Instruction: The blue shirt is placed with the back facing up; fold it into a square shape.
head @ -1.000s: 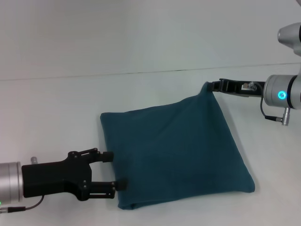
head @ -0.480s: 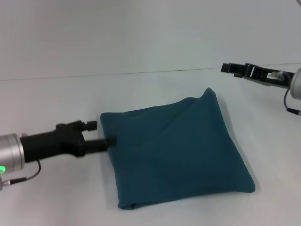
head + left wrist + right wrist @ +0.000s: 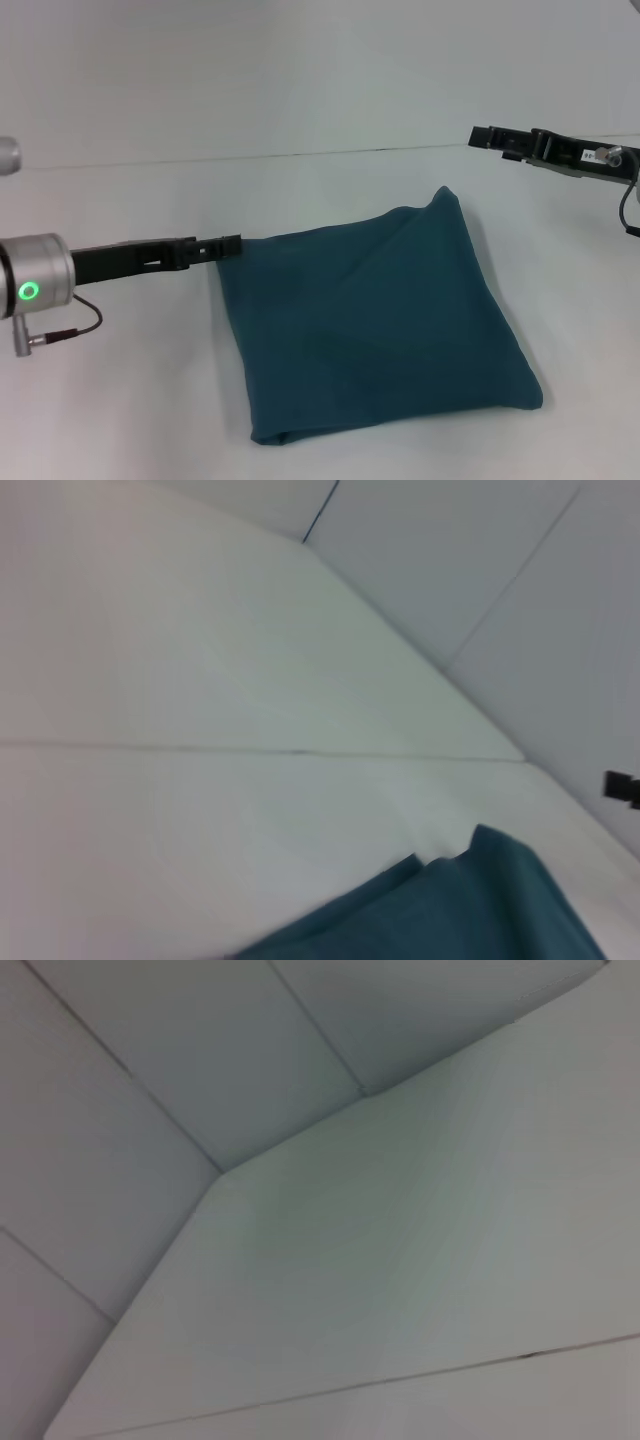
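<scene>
The left gripper (image 3: 232,243) reaches in edge-on from the robot's left, its tip right at the far-left corner of the blue shirt (image 3: 375,320); seen side-on like this, I cannot tell how wide its fingers stand or whether any cloth is between them. My reading is that it sits at that corner either to square up the edge or to take hold of the fabric there.

The blue shirt lies flat on the white table (image 3: 120,400), already folded into a compact, roughly square packet turned a little askew. Its far-right corner stands up in a small peak, and a doubled edge shows along the near-left side. The left wrist view catches that peaked corner and the layered edge beside it, so the fold is not quite flat there.

The right gripper (image 3: 485,136) hangs off to the robot's right, raised and well apart from the peaked corner, holding no cloth; its fingers are open. Its wrist view shows only bare table and wall. Judging by the shape, the folding looks close to complete.
</scene>
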Robot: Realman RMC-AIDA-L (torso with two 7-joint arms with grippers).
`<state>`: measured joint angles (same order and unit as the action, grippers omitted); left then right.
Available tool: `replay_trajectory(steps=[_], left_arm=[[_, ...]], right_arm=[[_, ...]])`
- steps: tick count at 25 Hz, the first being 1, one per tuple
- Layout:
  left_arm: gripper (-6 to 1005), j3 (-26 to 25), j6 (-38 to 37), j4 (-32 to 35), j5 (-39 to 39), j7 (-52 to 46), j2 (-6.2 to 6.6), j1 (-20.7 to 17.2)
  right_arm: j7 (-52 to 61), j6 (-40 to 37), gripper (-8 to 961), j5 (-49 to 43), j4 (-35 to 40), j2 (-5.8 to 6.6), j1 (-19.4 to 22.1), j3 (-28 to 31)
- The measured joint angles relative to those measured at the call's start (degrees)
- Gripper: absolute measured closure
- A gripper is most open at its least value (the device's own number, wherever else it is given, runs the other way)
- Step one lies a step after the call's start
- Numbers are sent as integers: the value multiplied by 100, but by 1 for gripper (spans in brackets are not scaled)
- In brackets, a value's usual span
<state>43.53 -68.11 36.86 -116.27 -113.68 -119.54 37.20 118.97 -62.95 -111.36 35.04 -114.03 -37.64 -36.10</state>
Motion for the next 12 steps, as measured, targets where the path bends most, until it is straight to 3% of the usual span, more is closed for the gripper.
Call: replay_trajectory(steps=[5,12], left_arm=[[100,403,658,-25,-557,-1081,-32,237],[100,726,1193,-157,-922,-1646,-189,484]], right_arm=[[-16,-202,137,-5,52,92,-4,-39],[-85,-245,138,-15,64,177,-29,-195]])
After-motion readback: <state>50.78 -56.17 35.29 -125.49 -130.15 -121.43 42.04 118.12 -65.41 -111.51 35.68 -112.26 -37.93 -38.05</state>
